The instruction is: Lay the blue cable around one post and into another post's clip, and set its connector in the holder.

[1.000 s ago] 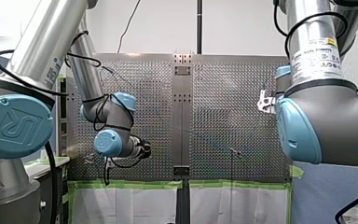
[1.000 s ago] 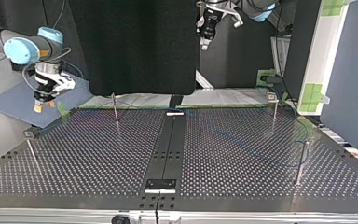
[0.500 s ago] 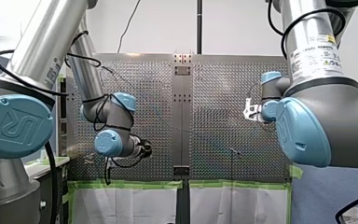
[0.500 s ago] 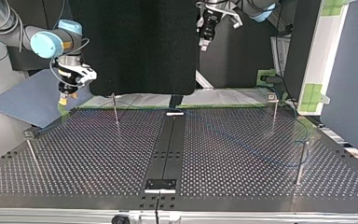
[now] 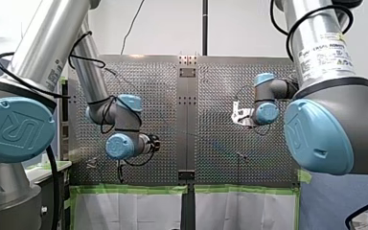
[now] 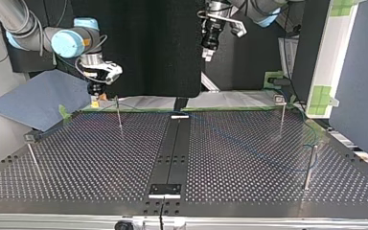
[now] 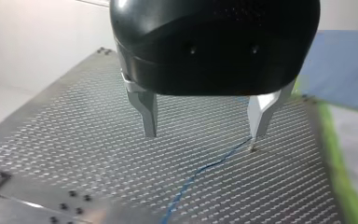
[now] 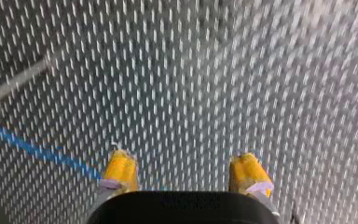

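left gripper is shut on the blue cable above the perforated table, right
Not quite. My left gripper is open, not shut on anything. The left wrist view shows its fingers standing apart, with the blue cable lying on the perforated table below them. It is above the table, as you said.

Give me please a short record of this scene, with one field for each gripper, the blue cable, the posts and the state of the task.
left gripper: open, empty, above the table
right gripper: open, empty, yellow pads, above the table
blue cable: lies on the table, held by no gripper; runs close by one fingertip of each gripper
posts: four, upright on the table
cable's way around the posts: cannot tell
task state: cable not yet grasped
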### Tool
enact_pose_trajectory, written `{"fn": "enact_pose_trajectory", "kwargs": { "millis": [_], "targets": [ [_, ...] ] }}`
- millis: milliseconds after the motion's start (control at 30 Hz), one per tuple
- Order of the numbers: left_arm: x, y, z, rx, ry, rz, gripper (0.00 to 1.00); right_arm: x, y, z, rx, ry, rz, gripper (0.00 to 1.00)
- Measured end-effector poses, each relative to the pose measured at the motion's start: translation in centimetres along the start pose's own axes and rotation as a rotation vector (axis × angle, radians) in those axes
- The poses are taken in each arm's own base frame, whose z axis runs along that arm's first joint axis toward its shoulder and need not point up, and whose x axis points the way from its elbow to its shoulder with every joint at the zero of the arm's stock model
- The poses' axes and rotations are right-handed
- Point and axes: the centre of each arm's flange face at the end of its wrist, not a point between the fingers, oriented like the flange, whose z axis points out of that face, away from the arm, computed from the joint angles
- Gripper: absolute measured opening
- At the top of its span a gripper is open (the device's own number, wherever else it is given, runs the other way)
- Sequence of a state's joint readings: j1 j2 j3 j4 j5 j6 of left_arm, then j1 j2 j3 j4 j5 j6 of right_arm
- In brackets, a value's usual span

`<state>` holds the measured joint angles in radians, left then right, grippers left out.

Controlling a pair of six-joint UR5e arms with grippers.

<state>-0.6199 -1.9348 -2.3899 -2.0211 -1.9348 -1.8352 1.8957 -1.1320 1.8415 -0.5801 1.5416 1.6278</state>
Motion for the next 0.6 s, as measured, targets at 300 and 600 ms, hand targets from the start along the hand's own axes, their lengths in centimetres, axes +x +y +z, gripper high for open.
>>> {"fn": "enact_pose_trajectory", "kwargs": {
  "millis": [300,600],
  "targets": [
    [-0.8,0.1,1.3,-0.038,-0.053,0.012,0.95,-1.1,-5.3,-1.5,0.162,-0.009,-0.012,1.00],
    [-0.8,1.1,1.2,-0.112,-0.041,0.062,0.95,-3.0,-8.9,-4.0,0.217,-0.010,-0.021,1.00]
  ]
}}
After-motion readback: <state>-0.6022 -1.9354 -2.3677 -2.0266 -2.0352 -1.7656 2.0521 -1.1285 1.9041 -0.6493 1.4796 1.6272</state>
